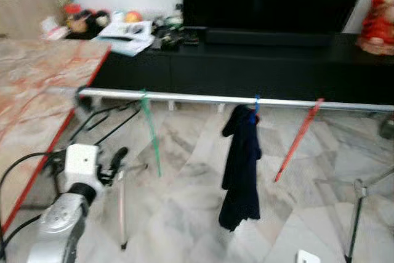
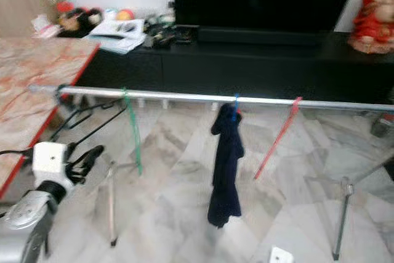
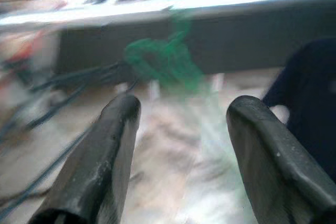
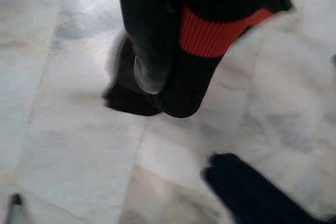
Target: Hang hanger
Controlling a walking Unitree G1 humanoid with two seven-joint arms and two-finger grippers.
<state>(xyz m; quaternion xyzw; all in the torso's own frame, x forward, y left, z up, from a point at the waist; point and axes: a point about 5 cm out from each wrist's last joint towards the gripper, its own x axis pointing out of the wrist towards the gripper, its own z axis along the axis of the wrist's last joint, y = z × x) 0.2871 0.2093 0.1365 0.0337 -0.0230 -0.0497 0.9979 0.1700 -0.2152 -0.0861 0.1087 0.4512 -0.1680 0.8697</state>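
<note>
A silver rail (image 1: 203, 98) of a drying rack runs across in front of me. A green hanger (image 1: 151, 133) dangles from its left part, bare. In the middle, a blue hanger (image 1: 255, 106) carries a dark navy garment (image 1: 241, 170). A red hanger (image 1: 298, 143) hangs slanted further right. My left gripper (image 1: 117, 159) is raised at the lower left, below and short of the green hanger (image 3: 163, 61), open with nothing between its fingers (image 3: 118, 145). My right gripper (image 4: 157, 103) points down at the floor, shut on a black ribbed cloth with a red band (image 4: 210, 35).
A long black TV console (image 1: 246, 69) stands behind the rail, cluttered at its left end, with a red figurine (image 1: 378, 16) on the right. A marble table with a red edge (image 1: 43, 90) is to my left. A black hanger hangs at the rail's left end, and the rack's legs (image 1: 356, 214) cross the marble floor.
</note>
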